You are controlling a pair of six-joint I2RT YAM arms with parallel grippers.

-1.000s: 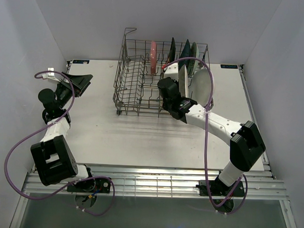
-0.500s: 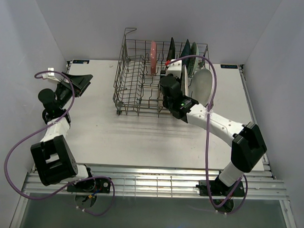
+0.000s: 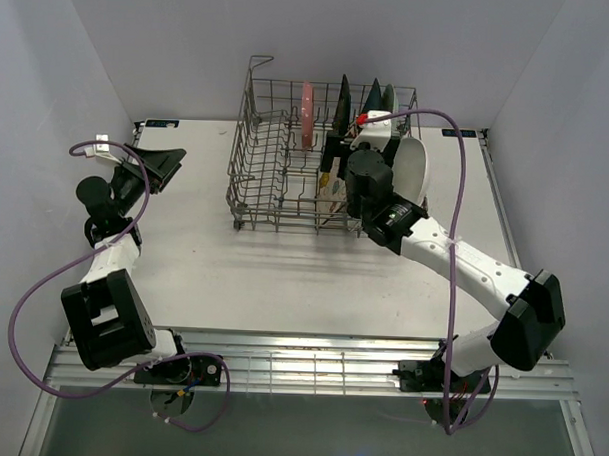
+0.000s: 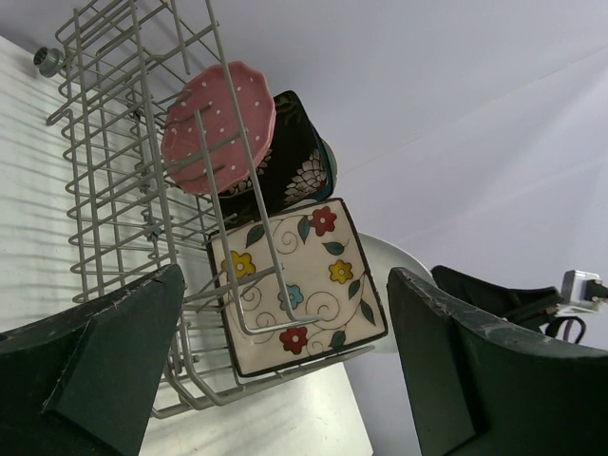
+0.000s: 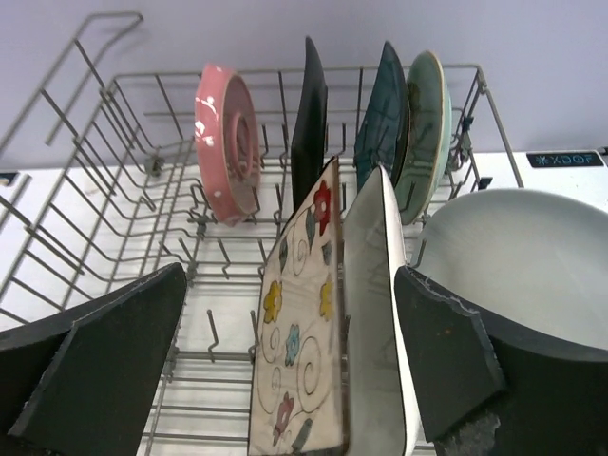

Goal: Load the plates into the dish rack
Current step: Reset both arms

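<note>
The grey wire dish rack [image 3: 257,156] [image 5: 123,190] [image 4: 104,142] holds plates on edge. At the back stand the pink dotted one [image 3: 306,113] [image 5: 226,142] [image 4: 218,123], a dark one [image 3: 343,99] [image 5: 310,114], a teal one [image 5: 384,104] and a mint one [image 5: 429,114]. Nearer stand the cream floral plate [image 5: 299,323] [image 4: 294,285] and, right beside it, the white rectangular plate [image 5: 375,313]. My right gripper [image 3: 371,140] [image 5: 290,285] hangs open above these two, touching neither. A white oval plate [image 3: 412,170] [image 5: 522,256] leans at the rack's right side. My left gripper [image 3: 162,163] [image 4: 285,275] is open and empty, far left.
Pale walls close in the table [image 3: 203,255] on the left, right and back. The right arm's purple cable [image 3: 443,118] arcs over the rack's right end. A slatted metal strip [image 3: 300,363] runs along the near edge between the arm bases.
My right gripper has opened and let go of the cream floral plate, which now stands in the rack. That arm has swung to the right. The left arm has not moved.
</note>
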